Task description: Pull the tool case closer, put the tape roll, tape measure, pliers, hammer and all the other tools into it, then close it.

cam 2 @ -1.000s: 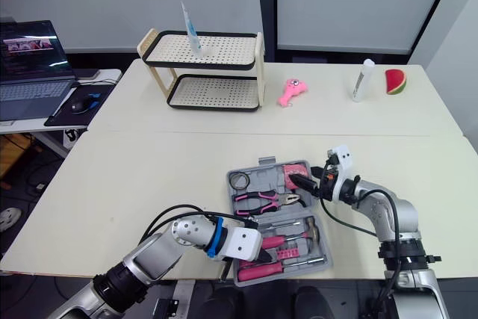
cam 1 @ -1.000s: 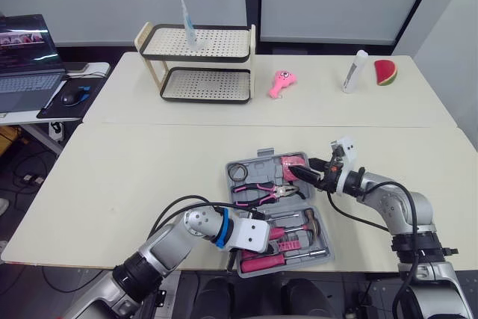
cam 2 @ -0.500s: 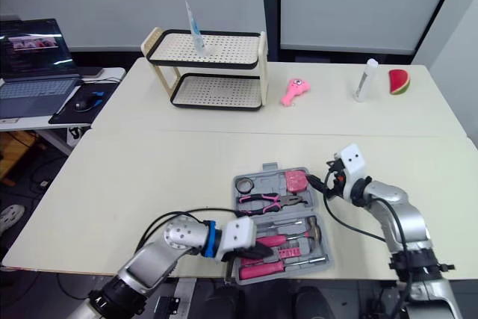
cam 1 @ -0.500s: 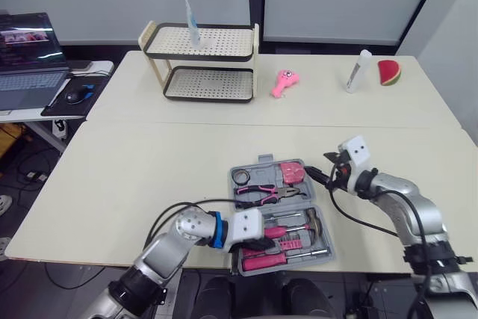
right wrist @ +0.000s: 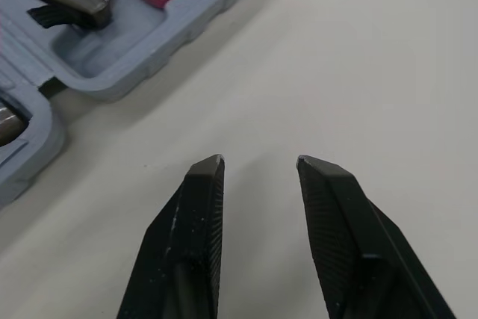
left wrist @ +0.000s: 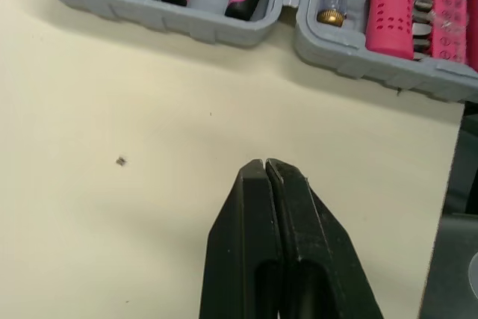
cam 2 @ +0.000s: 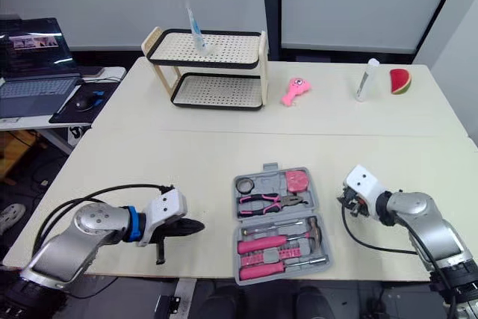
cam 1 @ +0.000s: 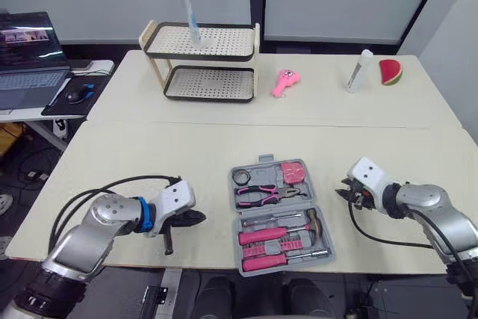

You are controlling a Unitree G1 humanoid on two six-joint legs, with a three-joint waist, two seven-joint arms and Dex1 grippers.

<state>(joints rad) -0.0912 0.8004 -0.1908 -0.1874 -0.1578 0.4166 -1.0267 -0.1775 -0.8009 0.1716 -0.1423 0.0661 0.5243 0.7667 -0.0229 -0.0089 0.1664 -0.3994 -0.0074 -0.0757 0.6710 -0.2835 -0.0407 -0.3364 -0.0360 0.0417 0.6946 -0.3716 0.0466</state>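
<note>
Gripper on the left [cam 1: 199, 217] sits low over the table [cam 1: 149, 155] near its front edge, fingers pressed together, empty, tip aimed at the tool case [cam 1: 237, 211]. Case lies open between both arms. Tape roll [cam 1: 239, 177], pliers [cam 1: 265, 192], tape measure [cam 1: 293, 172] and hammer [cam 1: 312, 219] are inside. Right gripper [right wrist: 259, 163] is just beside the case, fingers spread, empty. Rack [cam 1: 200, 65], pink toy [cam 1: 282, 82] and white tube [cam 1: 358, 70] stand well behind. Right wrist view catches the plier tips.

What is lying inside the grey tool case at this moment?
The open tool case holds a tape roll, pink tape measure, pliers, hammer and pink-handled screwdrivers. Whatever lies beneath them is covered.
</note>
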